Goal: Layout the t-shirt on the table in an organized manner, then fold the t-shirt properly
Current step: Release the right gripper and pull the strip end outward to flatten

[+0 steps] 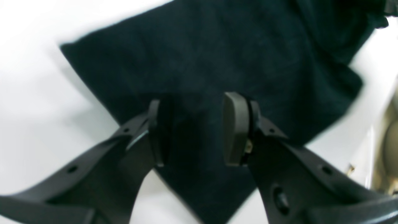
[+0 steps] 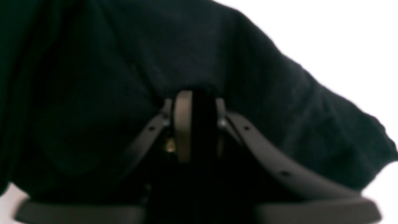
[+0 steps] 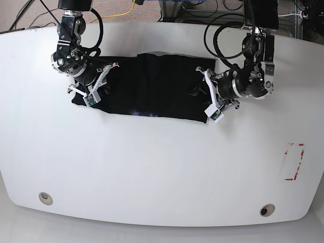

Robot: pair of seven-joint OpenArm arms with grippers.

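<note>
Evidently we have the black cloth t-shirt [image 3: 152, 86] spread as a long band on the far part of the glossy white table [image 3: 162, 172], an arm at each end to work it flat. Our left gripper [image 1: 194, 130] stands half open, empty, above the cloth's corner. Our right gripper [image 2: 196, 124] is narrowly parted, with dark cloth at its fingers [image 2: 182, 124]; whether it grips, we cannot tell.

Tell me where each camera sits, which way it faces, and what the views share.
Base: high above, looking down on the table, t-shirt and both arms.
Left wrist: on the left arm, looking past its open left tool at cloth.
Right wrist: on the right arm, right tool narrowly parted at the cloth.
Shared: all three show the t-shirt on the table.
</note>
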